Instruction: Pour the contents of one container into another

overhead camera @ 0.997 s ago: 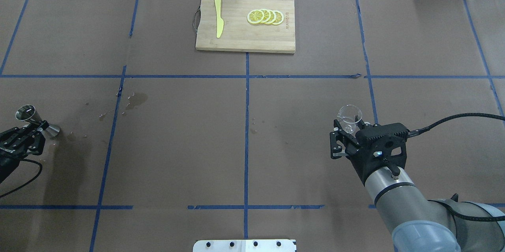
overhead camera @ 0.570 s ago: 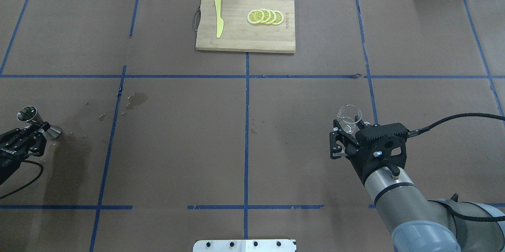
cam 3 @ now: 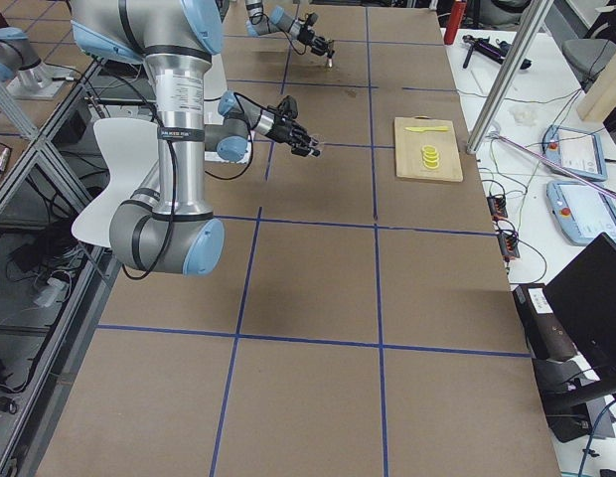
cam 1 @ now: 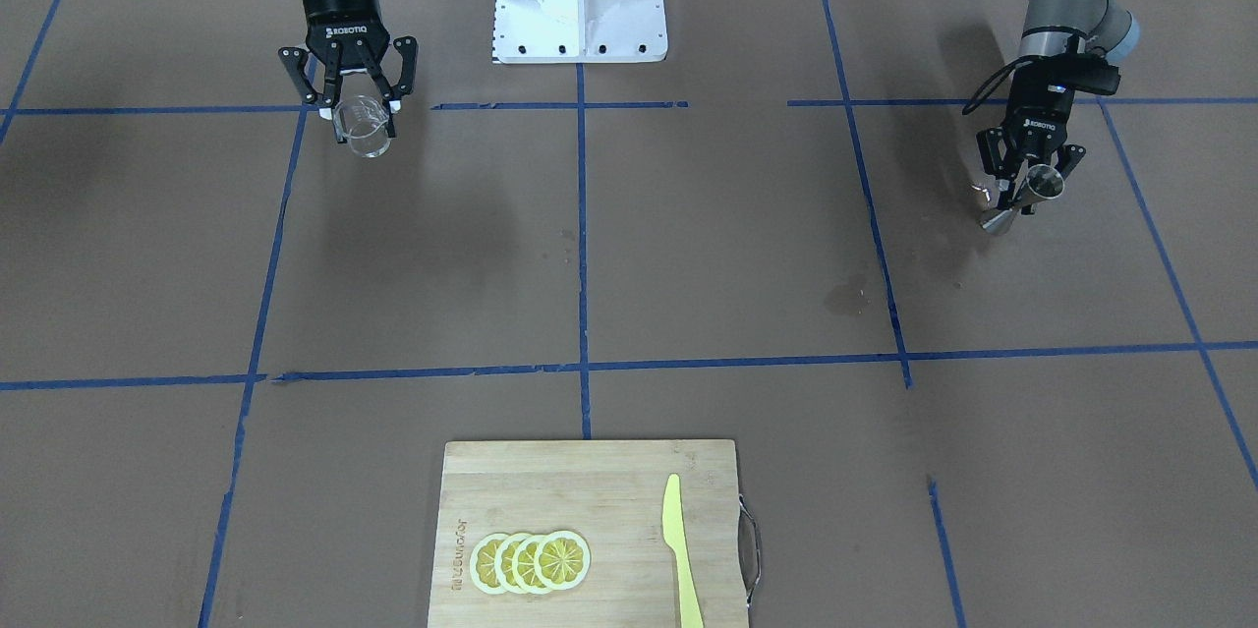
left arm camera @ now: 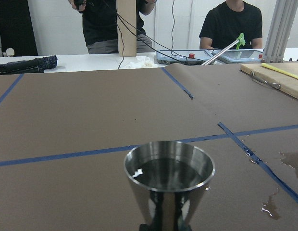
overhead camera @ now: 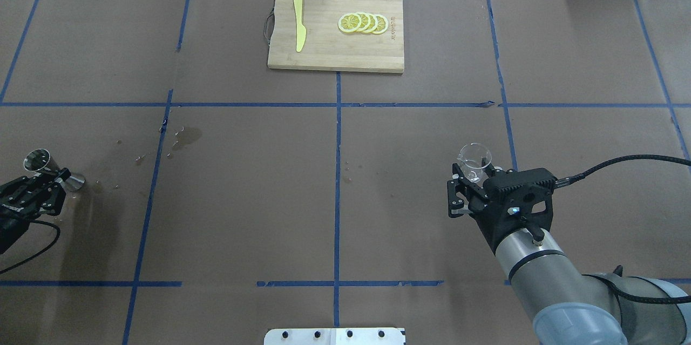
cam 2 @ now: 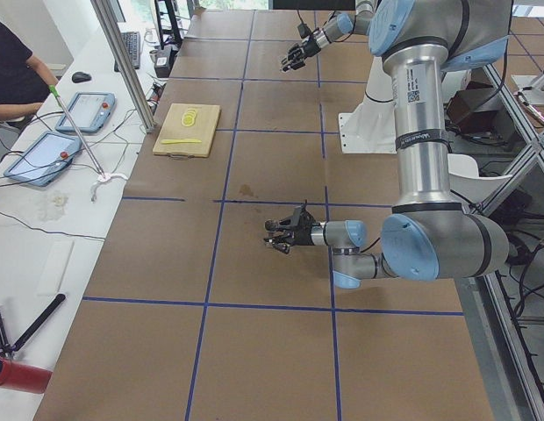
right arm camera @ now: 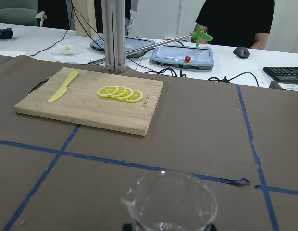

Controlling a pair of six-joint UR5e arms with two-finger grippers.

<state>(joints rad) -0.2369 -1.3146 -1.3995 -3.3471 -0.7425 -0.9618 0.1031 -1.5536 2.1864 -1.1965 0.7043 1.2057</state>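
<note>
We're seeing the glass cup point(overhead camera: 475, 160) riding mouth-up in the right gripper point(cam 1: 362, 112), which is clamping it below the rim and holding it above the counter point(overhead camera: 243, 199) on the robot's right half. The left gripper point(cam 1: 1025, 184) is opening around the jigger point(left arm camera: 163, 202) at the waist, far out on the left, well apart from the cup. Some wet spots point(overhead camera: 186, 137) are showing near the jigger. At the far edge, the cutting board point(overhead camera: 334, 56) is carrying lemon slices point(overhead camera: 363, 23) and a yellow knife point(overhead camera: 298, 24).

The jigger point(left arm camera: 168, 178) is shining like polished steel, the cup point(right arm camera: 170, 204) is showing clear smooth glass, the board point(overhead camera: 324, 48) pale wood; matt brown paper point(overhead camera: 243, 183) is lying underneath.
</note>
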